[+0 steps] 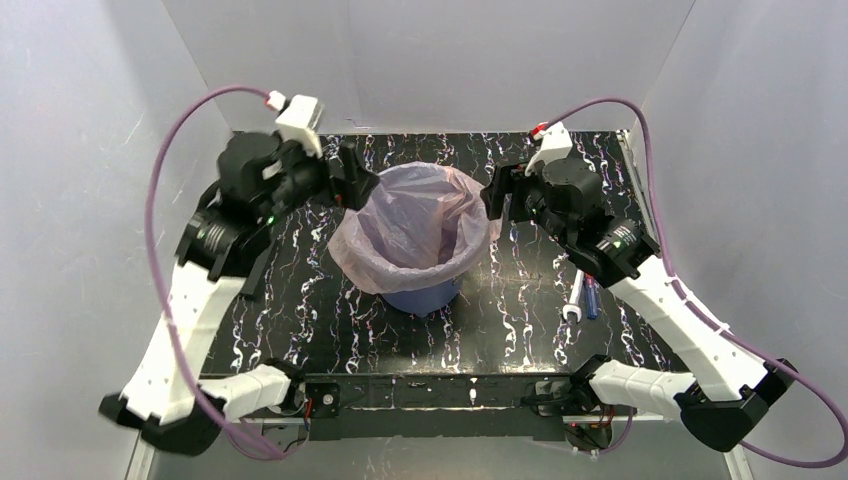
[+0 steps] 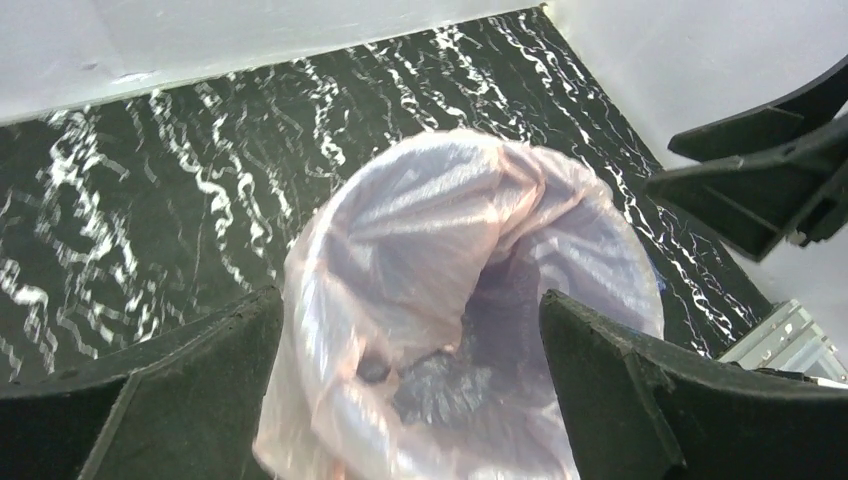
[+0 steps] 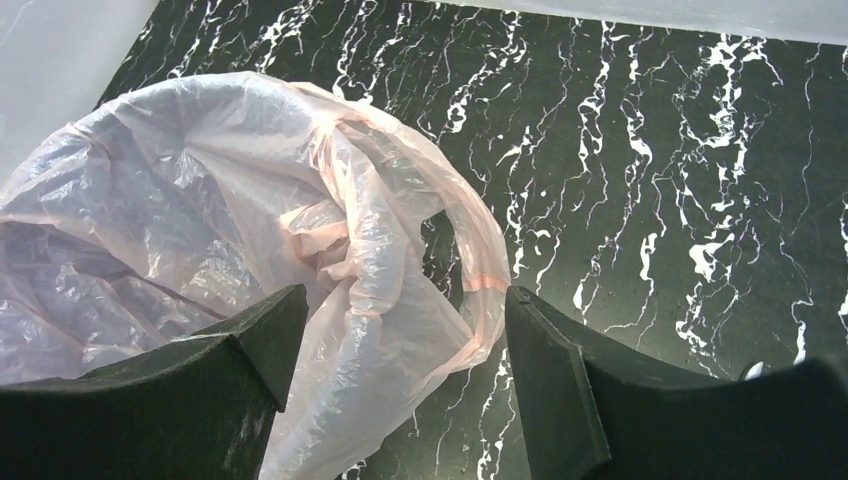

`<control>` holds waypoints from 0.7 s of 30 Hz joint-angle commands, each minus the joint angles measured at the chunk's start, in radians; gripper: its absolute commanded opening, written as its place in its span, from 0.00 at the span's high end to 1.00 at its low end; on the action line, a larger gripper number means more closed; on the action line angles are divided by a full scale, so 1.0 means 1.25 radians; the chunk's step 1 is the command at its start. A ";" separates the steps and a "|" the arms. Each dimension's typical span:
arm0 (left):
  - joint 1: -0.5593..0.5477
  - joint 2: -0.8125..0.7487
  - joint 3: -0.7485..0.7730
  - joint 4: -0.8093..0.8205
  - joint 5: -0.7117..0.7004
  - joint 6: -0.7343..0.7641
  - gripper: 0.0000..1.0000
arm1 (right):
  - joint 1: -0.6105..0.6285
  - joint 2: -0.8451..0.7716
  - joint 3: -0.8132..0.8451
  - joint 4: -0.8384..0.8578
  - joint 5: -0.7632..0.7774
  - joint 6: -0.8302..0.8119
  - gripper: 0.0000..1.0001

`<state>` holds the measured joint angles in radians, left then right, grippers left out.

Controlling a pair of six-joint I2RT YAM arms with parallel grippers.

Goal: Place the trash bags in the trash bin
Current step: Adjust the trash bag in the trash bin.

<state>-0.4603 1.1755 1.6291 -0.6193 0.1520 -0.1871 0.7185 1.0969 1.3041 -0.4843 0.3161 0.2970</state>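
- Two white walls (image 1: pixel 420 60) flank a black marbled tabletop (image 1: pixel 300 300).
- Between left end effector (image 1: pixel 357 180) and right end effector (image 1: pixel 497 197): blue trash bin (image 1: pixel 425 297), lined by pink trash bag (image 1: pixel 415 225).
- Both have fingers apart, clamping nothing.

light: bright, diffuse, from overhead | walls (image 1: pixel 60 150): white, greyer in corners | glare: pale sheen on trash bag (image 2: pixel 430 210) film | tabletop (image 1: pixel 310 320): dark, veins crisp | left claw (image 2: pixel 410 300): near-black, little detail | top view: slightly soft

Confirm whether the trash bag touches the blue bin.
Touching. The top view shows the trash bag draped over the rim of the blue bin, lining it.
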 commanded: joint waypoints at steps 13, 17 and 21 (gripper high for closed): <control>0.012 -0.430 -0.345 -0.235 -0.252 -0.245 0.02 | -0.005 -0.051 -0.065 -0.091 0.216 0.023 0.20; 0.012 -0.457 -0.389 -0.248 -0.254 -0.281 0.02 | -0.009 -0.049 -0.086 -0.119 0.218 0.033 0.20; 0.012 -0.470 -0.406 -0.260 -0.241 -0.312 0.02 | -0.021 -0.042 -0.100 -0.131 0.182 0.045 0.24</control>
<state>-0.4480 0.6178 1.1355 -0.9165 -0.1417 -0.5179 0.7067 1.0489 1.1873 -0.6308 0.5407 0.3264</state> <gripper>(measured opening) 0.983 0.785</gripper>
